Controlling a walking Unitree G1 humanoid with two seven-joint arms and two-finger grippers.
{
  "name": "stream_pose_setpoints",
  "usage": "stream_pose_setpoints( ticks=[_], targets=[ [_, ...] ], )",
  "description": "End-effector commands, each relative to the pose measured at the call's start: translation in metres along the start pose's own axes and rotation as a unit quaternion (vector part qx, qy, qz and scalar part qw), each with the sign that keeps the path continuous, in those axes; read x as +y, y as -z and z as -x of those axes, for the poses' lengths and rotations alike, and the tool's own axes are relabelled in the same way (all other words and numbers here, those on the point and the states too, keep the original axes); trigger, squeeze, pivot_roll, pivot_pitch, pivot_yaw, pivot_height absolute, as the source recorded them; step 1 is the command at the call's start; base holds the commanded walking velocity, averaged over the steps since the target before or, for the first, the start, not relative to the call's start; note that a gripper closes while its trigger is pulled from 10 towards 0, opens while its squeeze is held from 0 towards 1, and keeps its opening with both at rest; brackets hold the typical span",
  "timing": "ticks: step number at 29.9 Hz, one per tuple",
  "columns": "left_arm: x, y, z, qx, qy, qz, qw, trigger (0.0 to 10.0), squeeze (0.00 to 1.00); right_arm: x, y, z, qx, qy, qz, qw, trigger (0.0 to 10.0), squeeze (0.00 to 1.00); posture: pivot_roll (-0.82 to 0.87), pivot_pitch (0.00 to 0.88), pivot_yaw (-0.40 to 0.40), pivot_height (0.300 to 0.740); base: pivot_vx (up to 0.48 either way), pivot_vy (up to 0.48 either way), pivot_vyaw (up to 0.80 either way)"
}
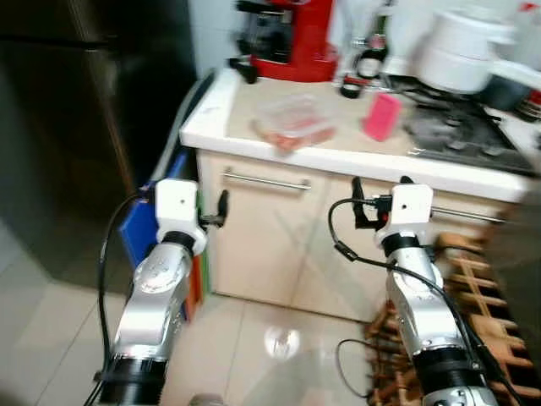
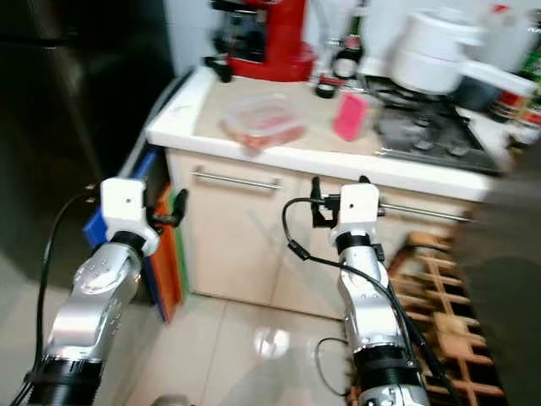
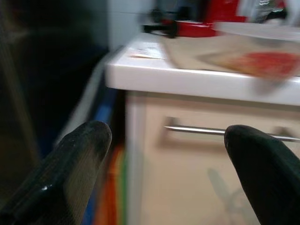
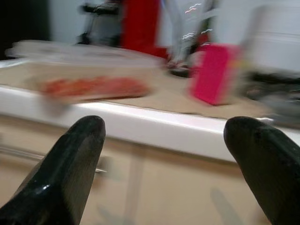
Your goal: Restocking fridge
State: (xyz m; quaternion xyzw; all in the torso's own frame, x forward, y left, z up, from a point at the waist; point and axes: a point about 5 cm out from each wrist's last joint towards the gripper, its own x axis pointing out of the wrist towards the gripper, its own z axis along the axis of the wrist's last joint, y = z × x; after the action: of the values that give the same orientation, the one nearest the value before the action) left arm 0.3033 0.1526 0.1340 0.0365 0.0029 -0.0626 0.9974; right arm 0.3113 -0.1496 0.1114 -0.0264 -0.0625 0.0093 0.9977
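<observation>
While both hang before the counter [image 1: 254,139], left gripper [image 3: 166,154] and right gripper [image 4: 164,154] gape wide, empty

A home kitchen: a white counter [image 1: 254,135] over cream cabinets [image 1: 270,245] carries a red coffee machine [image 1: 292,38] and a gas hob [image 1: 461,135] with a white pot [image 1: 461,51], beside a dark fridge [image 1: 76,127], on a tiled floor [image 1: 254,355].

I saw motion blur smearing every view; a glare spot shone on the floor tiles [image 1: 281,341], the fridge [image 1: 76,127] side dim.
</observation>
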Motion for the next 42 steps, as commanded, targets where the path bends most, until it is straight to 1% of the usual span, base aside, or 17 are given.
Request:
stream_pose_setpoints(
  ticks=[1, 5, 7, 11, 12, 17, 19, 21, 26, 27, 29, 31, 32, 34, 35, 38, 42],
  targets=[
    [-0.001, -0.009, -0.003, -0.014, 0.005, -0.010, 1.000, 10.0, 0.00, -0.005, -0.005, -0.001, -0.006, 0.008, -0.002, 1.000, 10.0, 0.00, 0.11, 0.000, -0.085, 0.740, 0.401, 0.259, 0.00],
    [0.001, -0.010, 0.000, -0.015, 0.013, -0.034, 0.999, 10.0, 0.00, -0.006, -0.002, 0.006, 0.002, 0.012, 0.006, 1.000, 10.0, 0.00, 0.11, 0.000, -0.079, 0.740, 0.411, 0.130, 0.00],
    [-0.002, -0.014, 0.002, -0.022, 0.029, -0.055, 0.998, 10.0, 0.00, -0.012, 0.001, 0.012, 0.002, 0.024, 0.029, 0.999, 10.0, 0.00, 0.11, 0.000, -0.077, 0.740, 0.439, 0.000, 0.00],
    [-0.007, -0.021, 0.002, -0.039, 0.049, -0.069, 0.996, 10.0, 0.00, -0.020, 0.005, 0.019, 0.004, 0.045, 0.041, 0.998, 10.0, 0.00, 0.11, 0.000, -0.071, 0.740, 0.463, 0.000, 0.00],
    [-0.005, -0.023, 0.000, -0.038, 0.047, -0.063, 0.996, 10.0, 0.00, -0.021, 0.004, 0.020, -0.002, 0.055, 0.048, 0.997, 10.0, 0.00, 0.10, 0.000, -0.029, 0.740, 0.000, 0.000, 0.00],
    [-0.002, -0.023, -0.004, -0.034, 0.048, -0.055, 0.997, 10.0, 0.00, -0.020, -0.001, 0.016, -0.015, 0.066, 0.052, 0.996, 10.0, 0.00, 0.07, 0.000, 0.007, 0.740, 0.000, 0.000, 0.00],
    [0.002, -0.020, -0.012, -0.027, 0.043, -0.033, 0.998, 10.0, 0.00, -0.021, -0.009, 0.011, -0.032, 0.073, 0.064, 0.995, 10.0, 0.00, 0.04, 0.000, 0.028, 0.740, 0.000, 0.000, 0.00],
    [0.003, -0.020, -0.020, -0.029, 0.043, -0.024, 0.998, 10.0, 0.00, -0.024, -0.014, 0.009, -0.041, 0.078, 0.067, 0.994, 10.0, 0.00, 0.01, 0.000, 0.035, 0.740, 0.000, 0.000, 0.00],
    [-0.002, -0.021, -0.028, -0.033, 0.053, -0.017, 0.998, 10.0, 0.00, -0.026, -0.017, 0.009, -0.045, 0.078, 0.072, 0.993, 10.0, 0.00, -0.02, 0.000, 0.040, 0.740, 0.000, 0.000, 0.00],
    [-0.008, -0.021, -0.036, -0.037, 0.067, -0.003, 0.997, 10.0, 0.00, -0.031, -0.020, 0.010, -0.051, 0.084, 0.081, 0.992, 10.0, 0.00, -0.05, 0.000, 0.047, 0.740, 0.000, 0.000, 0.00],
    [-0.009, -0.021, -0.037, -0.037, 0.069, -0.001, 0.997, 10.0, 0.00, -0.031, -0.020, 0.010, -0.052, 0.085, 0.081, 0.992, 10.0, 0.00, -0.05, 0.000, 0.047, 0.740, 0.000, 0.000, 0.00],
    [-0.011, -0.020, -0.040, -0.035, 0.073, 0.002, 0.997, 10.0, 0.00, -0.032, -0.023, 0.009, -0.056, 0.088, 0.083, 0.991, 10.0, 0.00, -0.08, 0.000, 0.070, 0.740, 0.000, 0.000, 0.00],
    [-0.011, -0.018, -0.043, -0.035, 0.076, 0.003, 0.996, 10.0, 0.00, -0.031, -0.025, 0.009, -0.059, 0.090, 0.083, 0.991, 10.0, 0.00, -0.11, 0.000, 0.101, 0.740, 0.000, 0.000, 0.00],
    [-0.011, -0.018, -0.045, -0.034, 0.079, 0.004, 0.996, 10.0, 0.00, -0.031, -0.026, 0.009, -0.061, 0.091, 0.083, 0.990, 10.0, 0.00, -0.11, 0.000, 0.101, 0.740, 0.000, 0.000, 0.00],
    [-0.012, -0.017, -0.048, -0.031, 0.086, 0.008, 0.996, 10.0, 0.00, -0.033, -0.027, 0.011, -0.065, 0.100, 0.081, 0.990, 10.0, 0.00, -0.14, 0.000, 0.136, 0.740, 0.000, 0.000, 0.00],
    [-0.015, -0.017, -0.054, -0.028, 0.098, 0.007, 0.995, 10.0, 0.00, -0.037, -0.029, 0.014, -0.067, 0.114, 0.080, 0.988, 10.0, 0.00, -0.16, 0.000, 0.153, 0.740, 0.000, 0.000, 0.00],
    [-0.019, -0.019, -0.058, -0.032, 0.103, 0.014, 0.994, 10.0, 0.00, -0.037, -0.027, 0.015, -0.061, 0.113, 0.078, 0.989, 10.0, 0.00, -0.16, 0.000, 0.141, 0.740, 0.000, 0.000, 0.00]
  ],
)
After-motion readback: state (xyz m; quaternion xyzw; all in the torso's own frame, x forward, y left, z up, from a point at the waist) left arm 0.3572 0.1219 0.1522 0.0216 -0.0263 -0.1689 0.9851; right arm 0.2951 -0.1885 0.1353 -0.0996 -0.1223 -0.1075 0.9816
